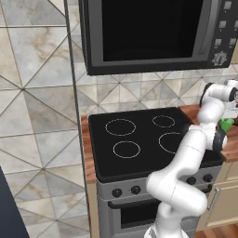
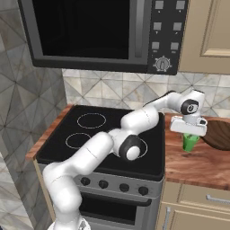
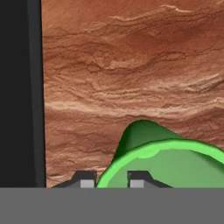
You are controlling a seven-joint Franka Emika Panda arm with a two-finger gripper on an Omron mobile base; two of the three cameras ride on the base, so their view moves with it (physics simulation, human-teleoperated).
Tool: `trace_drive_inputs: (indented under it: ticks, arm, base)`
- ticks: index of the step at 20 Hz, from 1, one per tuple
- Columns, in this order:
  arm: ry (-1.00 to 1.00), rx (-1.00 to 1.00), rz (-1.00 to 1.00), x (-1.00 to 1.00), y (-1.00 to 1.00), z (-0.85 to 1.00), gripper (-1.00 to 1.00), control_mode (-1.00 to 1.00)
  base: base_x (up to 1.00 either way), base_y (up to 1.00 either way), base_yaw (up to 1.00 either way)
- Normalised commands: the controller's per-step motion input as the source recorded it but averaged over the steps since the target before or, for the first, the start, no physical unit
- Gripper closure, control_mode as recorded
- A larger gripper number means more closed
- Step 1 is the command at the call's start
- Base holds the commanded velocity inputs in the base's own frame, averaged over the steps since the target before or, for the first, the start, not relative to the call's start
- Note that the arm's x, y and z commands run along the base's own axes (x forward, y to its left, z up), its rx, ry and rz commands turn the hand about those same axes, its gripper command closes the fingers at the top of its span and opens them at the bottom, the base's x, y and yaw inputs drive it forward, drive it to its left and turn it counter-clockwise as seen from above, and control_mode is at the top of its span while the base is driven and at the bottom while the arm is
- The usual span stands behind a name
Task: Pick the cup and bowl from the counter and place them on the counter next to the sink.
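A white robot arm is reaching rightward from the black glass stovetop [image 2: 103, 134], its gripper [image 2: 190, 134] pointing straight down over a green cup [image 2: 190, 142] that is standing upright on the reddish-brown wood-grain counter [image 2: 197, 164] just to the right of the stovetop's edge. In the hand view, the cup [image 3: 168, 162] is showing its bright open rim from above, with one fingertip [image 3: 86, 180] sitting just outside the rim's wall and the other just inside it, so the jaws are straddling the cup's rim wall and drawn close around it; the cup is looking pinched between them, though whether it is gripped firmly cannot be told. In the left base view, the cup [image 1: 226, 124] is peeking out green behind the arm's forearm, again just right of the stovetop [image 1: 139, 139]. A round dark wooden disc [image 2: 219, 133] is lying on the counter just right of the cup, farther from the stovetop. A black microwave [image 2: 103, 31] is hanging on the tiled wall above the stovetop.
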Motion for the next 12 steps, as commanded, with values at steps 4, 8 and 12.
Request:
trace_drive_inputs:
  ticks: [4, 8, 12]
  arm:
    - [-0.14, 0.06, 0.0, -0.47, -0.06, 0.0, 1.0, -1.0]
    - [-0.2, 0.1, 0.0, -0.72, -0.04, 0.14, 1.0, -1.0]
    - [-0.16, 0.0, 0.0, -0.44, 0.0, 0.04, 1.0, -1.0]
  base:
    - [0.0, 0.0, 0.0]
    - [0.0, 0.0, 0.0]
    - [0.0, 0.0, 0.0]
